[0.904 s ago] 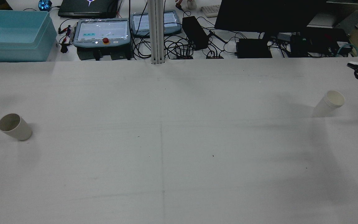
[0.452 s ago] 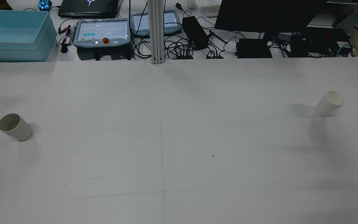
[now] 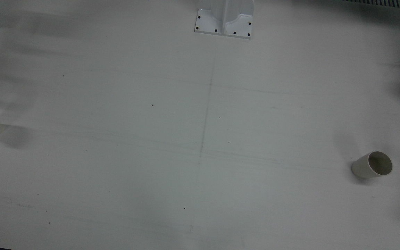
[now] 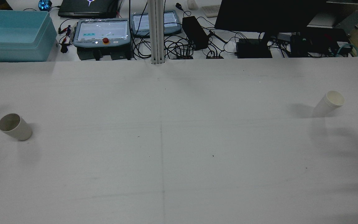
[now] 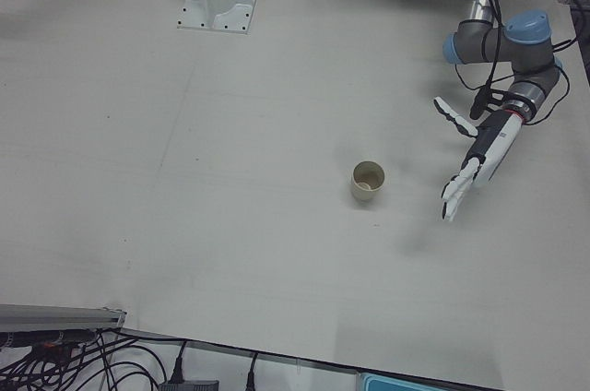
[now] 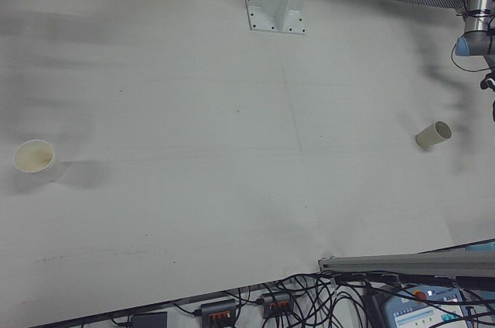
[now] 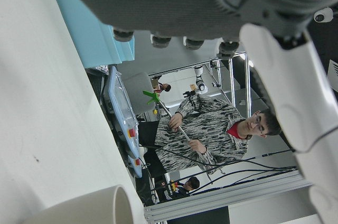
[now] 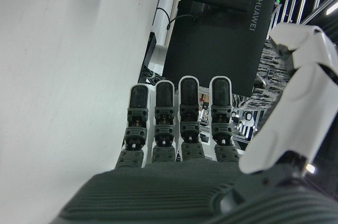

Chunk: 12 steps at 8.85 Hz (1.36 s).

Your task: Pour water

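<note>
Our right hand (image 8: 200, 145) has left the rear view's right edge, fingers straight, empty; left hand (image 5: 475, 156) waits splayed beside the beige paper cup (image 5: 367, 182).

This was a robotics lab. A white worktable (image 4: 179, 140) stood before a bench crowded with teach pendants (image 4: 102, 32), tangled cables (image 4: 179, 46), a dark monitor (image 4: 269, 14) and a blue bin (image 4: 14, 34).

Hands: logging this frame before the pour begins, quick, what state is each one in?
Left hand: open, fingers spread, holding nothing, beside the beige cup.
Right hand: open, fingers straight, holding nothing.
</note>
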Tool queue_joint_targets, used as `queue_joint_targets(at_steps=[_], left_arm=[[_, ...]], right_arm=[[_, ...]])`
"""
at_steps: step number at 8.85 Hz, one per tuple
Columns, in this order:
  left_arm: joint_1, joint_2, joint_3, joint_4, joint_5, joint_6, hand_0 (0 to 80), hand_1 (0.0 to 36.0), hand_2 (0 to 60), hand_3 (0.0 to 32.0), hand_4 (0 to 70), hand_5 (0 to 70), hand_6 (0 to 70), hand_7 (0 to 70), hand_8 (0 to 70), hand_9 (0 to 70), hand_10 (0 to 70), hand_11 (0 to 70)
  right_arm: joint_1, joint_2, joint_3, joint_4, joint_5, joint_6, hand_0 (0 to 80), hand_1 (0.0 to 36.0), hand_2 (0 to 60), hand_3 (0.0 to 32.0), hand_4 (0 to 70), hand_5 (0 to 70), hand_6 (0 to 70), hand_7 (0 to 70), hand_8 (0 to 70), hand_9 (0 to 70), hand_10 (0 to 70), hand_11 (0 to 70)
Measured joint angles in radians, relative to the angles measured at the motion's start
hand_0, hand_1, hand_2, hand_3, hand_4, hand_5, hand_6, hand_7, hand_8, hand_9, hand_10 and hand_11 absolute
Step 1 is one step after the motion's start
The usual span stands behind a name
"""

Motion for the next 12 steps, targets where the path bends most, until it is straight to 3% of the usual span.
queue_joint_targets(at_steps=[1, 2, 3, 4, 5, 6, 11, 12], left_arm=[[0.004, -0.001, 0.041, -0.031, -0.001, 0.023, 49.1, 4.1, 0.0, 11.6, 9.7, 2.0, 0.6, 0.0, 1.1, 0.0, 0.0, 0.0], [0.007, -0.001, 0.062, -0.048, -0.001, 0.062, 47.6, 0.5, 0.0, 12.0, 9.8, 1.1, 0.8, 0.0, 1.4, 1.1, 0.0, 0.0], [0.012, -0.002, 0.070, -0.061, -0.001, 0.121, 47.4, 0.2, 0.0, 11.6, 9.5, 0.4, 1.0, 0.0, 1.3, 1.6, 0.0, 0.0], [0.022, -0.004, 0.073, -0.069, -0.002, 0.167, 48.4, 2.9, 0.0, 8.4, 10.1, 0.9, 1.1, 0.0, 0.3, 0.8, 0.0, 0.0], [0.031, -0.014, 0.074, -0.063, -0.003, 0.190, 50.0, 6.2, 0.0, 3.2, 12.2, 1.3, 1.2, 0.0, 0.0, 0.0, 0.0, 0.0], [0.043, -0.032, 0.078, -0.047, -0.003, 0.208, 49.9, 6.2, 0.0, 0.4, 13.2, 0.9, 1.0, 0.0, 0.0, 0.0, 0.0, 0.0], [0.149, -0.155, 0.169, 0.017, -0.066, 0.268, 50.3, 6.8, 0.0, 1.6, 12.6, 1.6, 0.7, 0.0, 0.0, 0.0, 0.0, 0.0], [0.161, -0.175, 0.168, 0.036, -0.072, 0.286, 50.5, 7.2, 0.0, 0.6, 13.3, 2.0, 0.9, 0.0, 0.0, 0.0, 0.0, 0.0]], right_arm=[[0.000, 0.007, -0.002, 0.000, -0.002, -0.002, 46.5, 9.6, 41.6, 0.0, 28.9, 70.0, 70.0, 70.0, 70.0, 70.0, 50.1, 70.0], [-0.001, 0.010, 0.000, 0.000, -0.002, -0.001, 46.2, 9.1, 41.9, 0.0, 30.6, 70.0, 70.0, 70.0, 70.0, 70.0, 51.4, 70.0], [-0.005, 0.019, 0.000, -0.001, -0.002, 0.000, 46.0, 8.0, 41.5, 0.0, 33.9, 70.0, 70.0, 70.0, 70.0, 70.0, 53.1, 70.0], [-0.010, 0.030, 0.000, -0.002, -0.002, 0.001, 46.1, 8.2, 41.0, 0.0, 33.9, 70.0, 70.0, 70.0, 70.0, 70.0, 52.8, 70.0], [-0.012, 0.036, 0.001, -0.003, -0.001, 0.004, 45.6, 7.4, 40.2, 0.0, 34.0, 70.0, 70.0, 70.0, 70.0, 70.0, 52.0, 70.0], [-0.017, 0.043, 0.000, -0.004, -0.001, 0.005, 45.6, 7.4, 40.2, 0.0, 33.8, 70.0, 70.0, 70.0, 70.0, 70.0, 51.5, 70.0], [-0.030, 0.077, -0.004, -0.024, 0.005, 0.005, 46.0, 8.9, 43.0, 0.0, 32.5, 70.0, 70.0, 70.0, 70.0, 70.0, 52.2, 70.0], [-0.030, 0.083, -0.006, -0.025, 0.006, 0.003, 46.0, 8.9, 42.4, 0.0, 32.0, 70.0, 70.0, 70.0, 70.0, 70.0, 52.0, 70.0]])
